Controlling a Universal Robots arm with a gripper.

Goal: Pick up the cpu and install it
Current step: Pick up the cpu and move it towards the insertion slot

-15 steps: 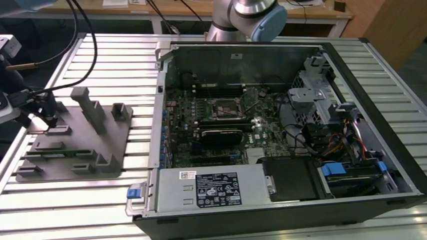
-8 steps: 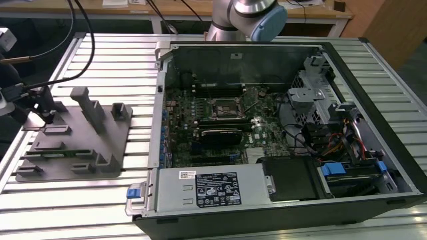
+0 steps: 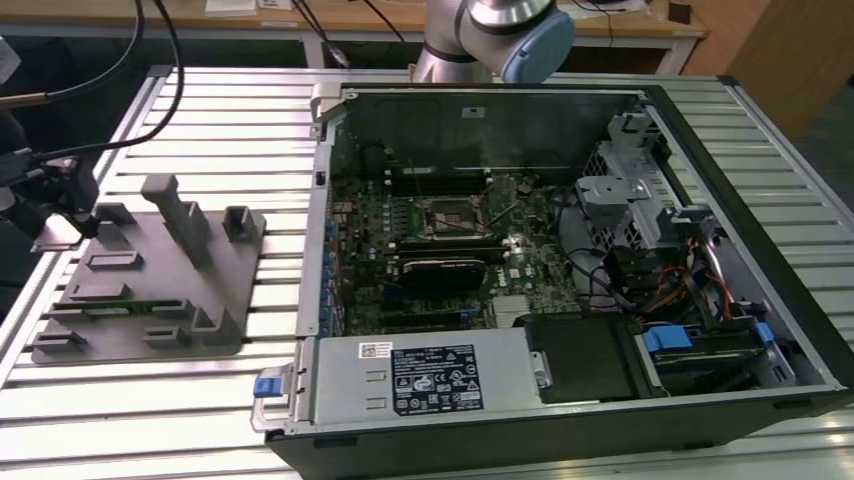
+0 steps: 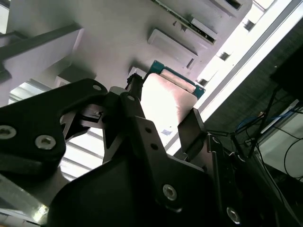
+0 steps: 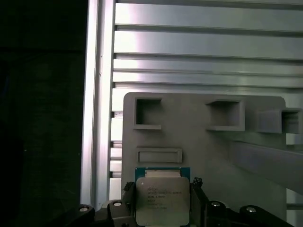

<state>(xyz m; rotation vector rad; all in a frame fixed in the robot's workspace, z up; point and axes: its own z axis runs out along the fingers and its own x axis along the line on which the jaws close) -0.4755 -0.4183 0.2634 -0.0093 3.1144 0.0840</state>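
Observation:
The cpu [image 5: 162,201] is a flat square chip with a silver top and a green rim. It is held above the corner of the grey fixture plate [image 5: 208,156], at the exterior view's far left [image 3: 54,233]. My gripper [image 5: 162,187] stands over it, one black finger [image 5: 129,190] against each of two opposite edges, so it is shut on the chip. The second wrist view shows the cpu [image 4: 165,99] between those fingers [image 4: 135,92]. The open computer case [image 3: 320,230] lies to the exterior view's right, its motherboard socket [image 3: 447,215] uncovered.
Raised grey blocks [image 3: 180,215] and pockets stand on the fixture plate [image 3: 147,300]. Black cables [image 3: 80,90] hang over the table's edge near the gripper. The case holds a power supply [image 3: 420,375], drive bays [image 3: 641,200] and wiring. The table is ribbed aluminium [image 3: 227,130].

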